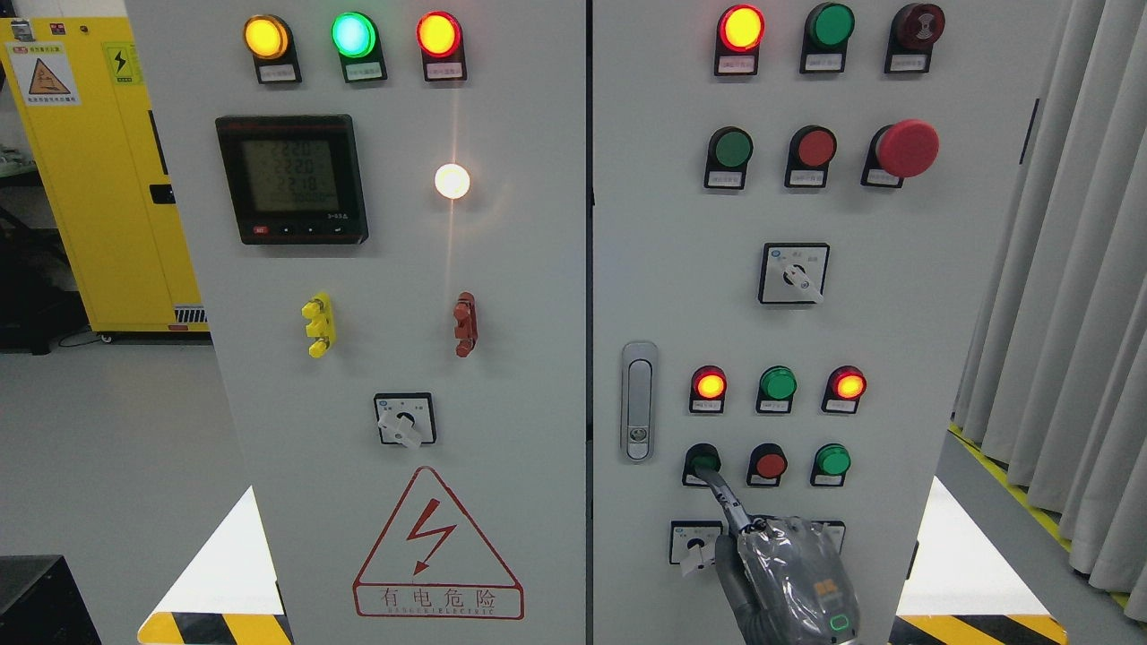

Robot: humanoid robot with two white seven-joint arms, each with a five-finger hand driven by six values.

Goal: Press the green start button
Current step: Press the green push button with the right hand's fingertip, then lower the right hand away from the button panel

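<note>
On the cabinet (573, 296), right hand's (789, 573) index finger (721, 497) touches green button (702, 462).

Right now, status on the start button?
Right hand index finger extended, tip on green start button, lower row of right door. Left hand out of view. Nothing in the way.

Left edge: yellow cabinet (107, 179) with warning labels, standing on the floor.
Floor: pale grey floor (107, 430), smooth, lower left.
Right edge: grey curtain (1075, 313) in long folds.
Bottom corners: yellow-and-black hazard tape (977, 627).
Lower left corner: dark box (36, 600).
</note>
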